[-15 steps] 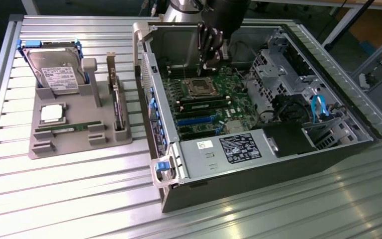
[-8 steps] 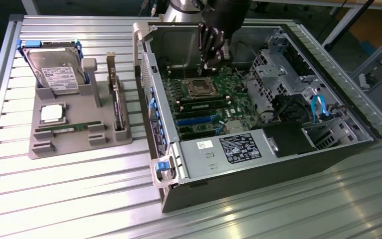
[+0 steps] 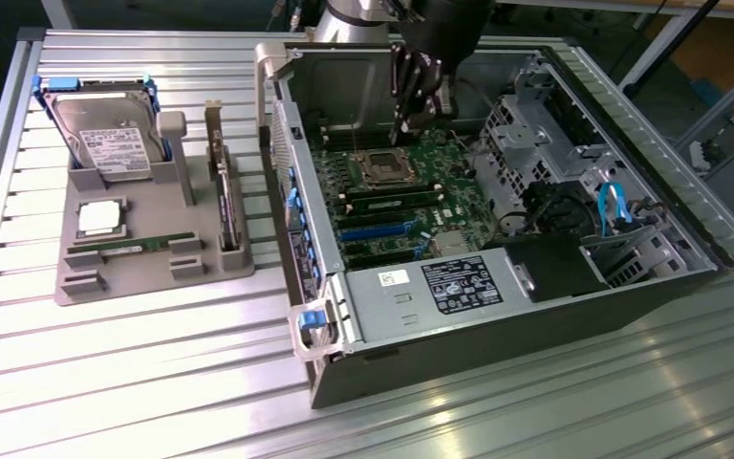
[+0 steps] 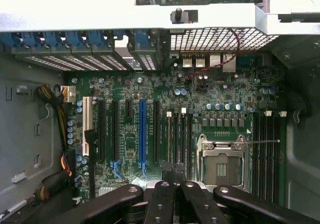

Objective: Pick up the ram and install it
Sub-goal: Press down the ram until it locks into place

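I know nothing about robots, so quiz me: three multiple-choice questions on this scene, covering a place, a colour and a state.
1. The hard drive stands:
A in the grey tray
B inside the computer case
C on the floor

2. The long expansion slot flanked by black ones is:
A red
B blue
C yellow

3. The gripper is:
A wide open
B shut

Answers:
1. A: the drive leans upright in the tray.
2. B: the slot is plainly blue.
3. B: the fingers are together above the motherboard.
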`<state>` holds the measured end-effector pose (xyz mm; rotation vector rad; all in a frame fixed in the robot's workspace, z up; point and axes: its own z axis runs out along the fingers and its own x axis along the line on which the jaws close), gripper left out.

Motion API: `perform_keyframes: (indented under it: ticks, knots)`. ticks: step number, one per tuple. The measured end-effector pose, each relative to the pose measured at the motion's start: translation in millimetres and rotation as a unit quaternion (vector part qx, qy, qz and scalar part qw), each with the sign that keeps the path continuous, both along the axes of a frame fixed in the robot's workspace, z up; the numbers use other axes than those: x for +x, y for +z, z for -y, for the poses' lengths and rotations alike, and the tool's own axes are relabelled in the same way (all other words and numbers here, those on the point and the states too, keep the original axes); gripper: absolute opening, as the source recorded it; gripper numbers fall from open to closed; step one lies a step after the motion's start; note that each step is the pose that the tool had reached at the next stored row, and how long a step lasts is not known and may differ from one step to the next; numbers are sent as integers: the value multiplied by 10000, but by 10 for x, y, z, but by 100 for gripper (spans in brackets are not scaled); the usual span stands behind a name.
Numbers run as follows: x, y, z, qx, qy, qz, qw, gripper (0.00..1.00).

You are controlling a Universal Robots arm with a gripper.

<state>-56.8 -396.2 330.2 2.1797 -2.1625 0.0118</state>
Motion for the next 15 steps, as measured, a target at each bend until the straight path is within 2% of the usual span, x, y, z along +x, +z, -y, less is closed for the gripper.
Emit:
perform_keyframes:
  ticks: [15]
  knots:
    - [201,0,9,0,8,-1,10000,10]
